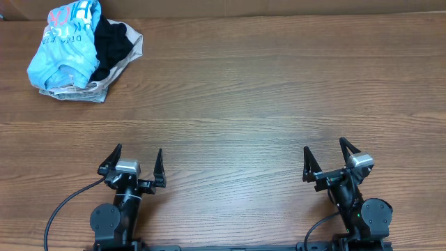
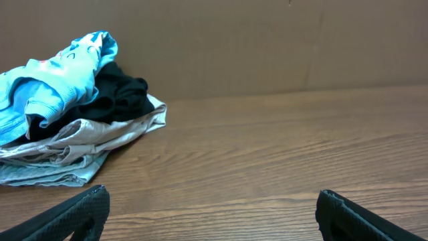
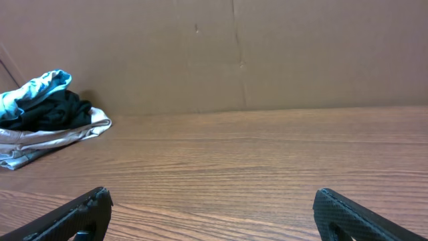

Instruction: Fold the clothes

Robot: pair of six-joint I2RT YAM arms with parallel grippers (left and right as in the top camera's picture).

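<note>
Right, both arms sit at the near edge of the desk (image 1: 251,104), and neither is carrying anything. The left end effector (image 1: 137,156) has its jaws spread wide with nothing between them. The right end effector (image 1: 325,149) is the same, wide open and empty.

The light blue T-shirt (image 1: 64,50) is well apart from both, bunched up in the far left corner of the desk on top of a small heap. It lies against a black garment (image 1: 111,40) on its right, and both rest on a beige cloth (image 2: 114,130) that pokes out underneath along the near and right sides. In my left wrist view the shirt is crumpled, with a hemmed edge rolled toward me and printed lettering on the upper folds.

I judge the shirt light, soft and limp. It will sag from any pinch rather than hold a shape, and nothing about it is fragile. It may drag the black piece along if the two are tangled, which I cannot tell from here. I would take hold at the rolled hem on the left side of the pile, away from the black garment, pinching only the blue layer. Then I would lift it off and carry it to open desk for spreading. The left arm is the nearer one, and folding has not begun.
</note>
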